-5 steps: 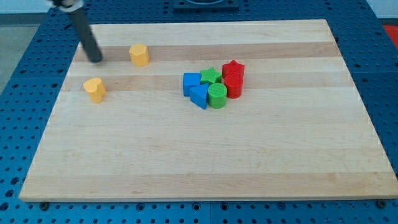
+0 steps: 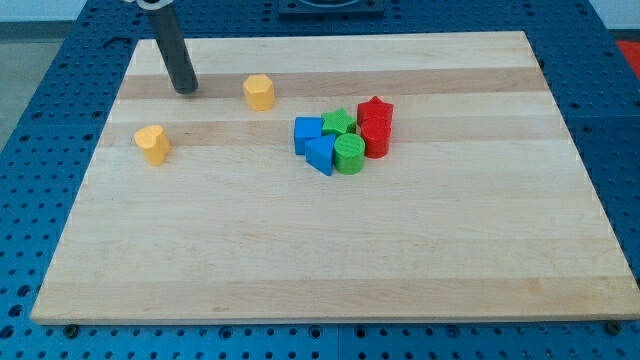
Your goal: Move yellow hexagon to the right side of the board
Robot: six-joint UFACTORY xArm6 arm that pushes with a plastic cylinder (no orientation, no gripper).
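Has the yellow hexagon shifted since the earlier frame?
Yes. The yellow hexagon has slid toward the view's right, closer to the blue cube; my tip sits apart on its left.

Bright even light, sharp (soft shadows)

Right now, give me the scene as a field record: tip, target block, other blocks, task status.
tip: my tip, to the view's left of the yellow hexagon, a gap between them
target: yellow hexagon, upper left part of the wooden board
other yellow: yellow heart-like block, near the view's left edge
cluster: blue cube, blue triangle, green star, green cylinder, red star, red cylinder
status: hexagon not yet on right side
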